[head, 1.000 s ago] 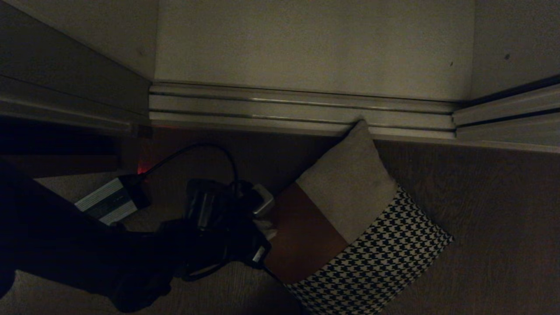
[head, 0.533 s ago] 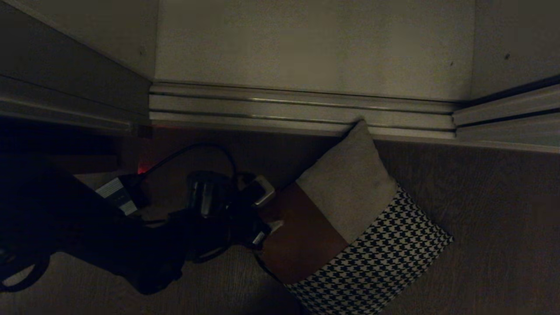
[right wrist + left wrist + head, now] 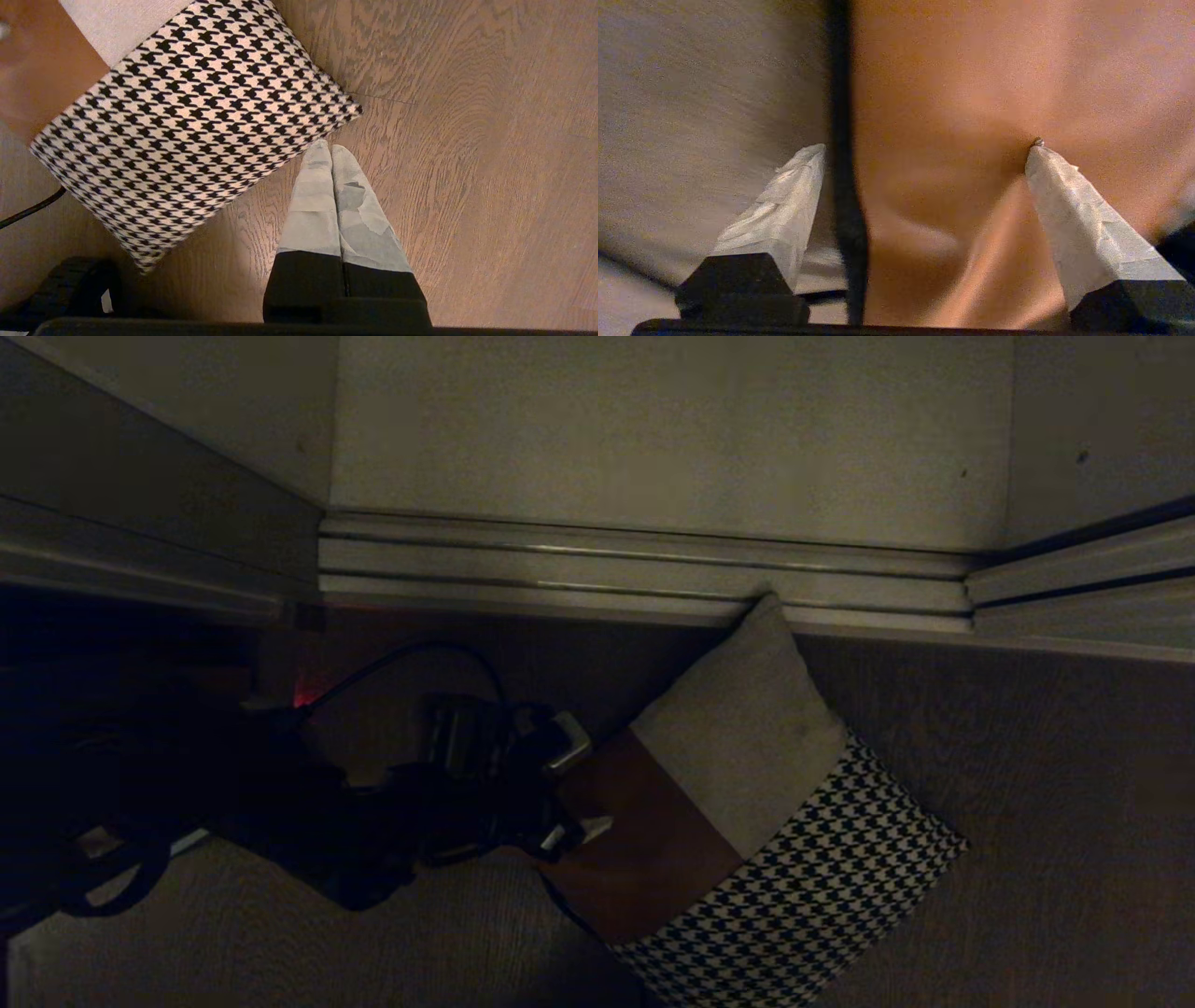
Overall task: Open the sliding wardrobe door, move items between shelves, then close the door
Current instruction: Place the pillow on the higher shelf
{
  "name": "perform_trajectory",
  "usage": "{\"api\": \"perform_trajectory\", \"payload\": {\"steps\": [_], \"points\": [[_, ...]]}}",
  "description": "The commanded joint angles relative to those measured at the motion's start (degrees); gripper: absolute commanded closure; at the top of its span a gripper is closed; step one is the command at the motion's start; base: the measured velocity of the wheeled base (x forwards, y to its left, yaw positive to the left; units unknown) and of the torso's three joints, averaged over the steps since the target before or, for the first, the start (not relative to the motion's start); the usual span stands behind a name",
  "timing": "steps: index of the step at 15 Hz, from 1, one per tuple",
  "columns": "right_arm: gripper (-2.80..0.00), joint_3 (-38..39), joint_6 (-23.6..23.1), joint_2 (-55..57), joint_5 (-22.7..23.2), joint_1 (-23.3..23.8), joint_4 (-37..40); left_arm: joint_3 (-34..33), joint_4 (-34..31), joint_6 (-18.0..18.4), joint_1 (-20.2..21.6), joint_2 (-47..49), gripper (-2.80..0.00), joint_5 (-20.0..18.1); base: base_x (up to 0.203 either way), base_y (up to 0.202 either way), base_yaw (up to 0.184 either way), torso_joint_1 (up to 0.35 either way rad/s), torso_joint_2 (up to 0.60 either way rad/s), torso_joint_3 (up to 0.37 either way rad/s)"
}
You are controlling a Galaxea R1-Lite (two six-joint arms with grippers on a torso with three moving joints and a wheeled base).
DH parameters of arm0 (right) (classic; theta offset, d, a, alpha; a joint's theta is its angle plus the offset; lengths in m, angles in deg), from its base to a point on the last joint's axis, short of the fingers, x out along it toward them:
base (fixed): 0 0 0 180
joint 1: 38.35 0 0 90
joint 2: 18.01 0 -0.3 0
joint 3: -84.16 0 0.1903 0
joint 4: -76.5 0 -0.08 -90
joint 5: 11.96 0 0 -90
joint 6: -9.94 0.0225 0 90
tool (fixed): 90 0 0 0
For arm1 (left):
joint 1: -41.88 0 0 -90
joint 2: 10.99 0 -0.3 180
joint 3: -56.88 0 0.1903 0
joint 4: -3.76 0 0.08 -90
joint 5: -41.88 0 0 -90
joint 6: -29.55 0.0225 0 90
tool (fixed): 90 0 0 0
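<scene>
The left pincer point(image 3: 581, 787) stands spread wide at the brown block of the cushion point(image 3: 747, 821), gripping nothing. The cushion lies on the wood-grain floor point(image 3: 1027, 803), its far beige corner touching the ribbed floor track point(image 3: 644, 569). The right pincer point(image 3: 331, 150), closed and empty, hangs beside the houndstooth corner.

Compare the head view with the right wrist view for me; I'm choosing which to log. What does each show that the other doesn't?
Only the head view shows the open left gripper at the cushion's brown edge, and the ribbed floor track that a beige corner of the cushion touches. Only the right wrist view shows the right gripper, fingers shut, off the cushion's houndstooth end above the wood-grain floor. Both show the cushion and the floor.
</scene>
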Motion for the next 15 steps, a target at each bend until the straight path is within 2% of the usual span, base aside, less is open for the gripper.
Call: {"api": "perform_trajectory", "payload": {"steps": [1,2,5,6,7,10,14,15], "points": [[0.00,0.2,0.0,0.0,0.0,0.0,0.0,4.3,-9.9,-1.0,1.2,1.9,-2.80,-4.4,0.000,0.000,0.000,0.000,0.00,0.000],[0.00,0.2,0.0,0.0,0.0,0.0,0.0,6.5,-12.9,-1.7,2.2,2.5,-2.80,-6.6,0.000,0.000,0.000,0.000,0.00,0.000],[0.00,0.2,0.0,0.0,0.0,0.0,0.0,8.5,-14.1,-2.5,3.7,2.8,-2.80,-9.0,0.000,0.000,0.000,0.000,0.00,0.000],[0.00,0.2,0.0,0.0,0.0,0.0,0.0,8.9,-15.2,-3.4,3.8,3.0,-2.80,-12.3,0.000,0.000,0.000,0.000,0.00,0.000],[0.00,0.2,0.0,0.0,0.0,0.0,0.0,9.3,-16.8,-5.2,3.9,3.5,-2.80,-13.7,0.000,0.000,0.000,0.000,0.00,0.000],[0.00,0.2,0.0,0.0,0.0,0.0,0.0,10.7,-19.0,-14.5,4.1,5.7,-2.80,-19.0,0.000,0.000,0.000,0.000,0.00,0.000],[0.00,0.2,0.0,0.0,0.0,0.0,0.0,13.0,-19.2,-21.2,4.1,7.6,-2.80,-22.0,0.000,0.000,0.000,0.000,0.00,0.000],[0.00,0.2,0.0,0.0,0.0,0.0,0.0,13.0,-19.1,-21.8,4.1,7.8,0.00,-22.2,0.000,0.000,0.000,0.000,0.00,0.000]]}}
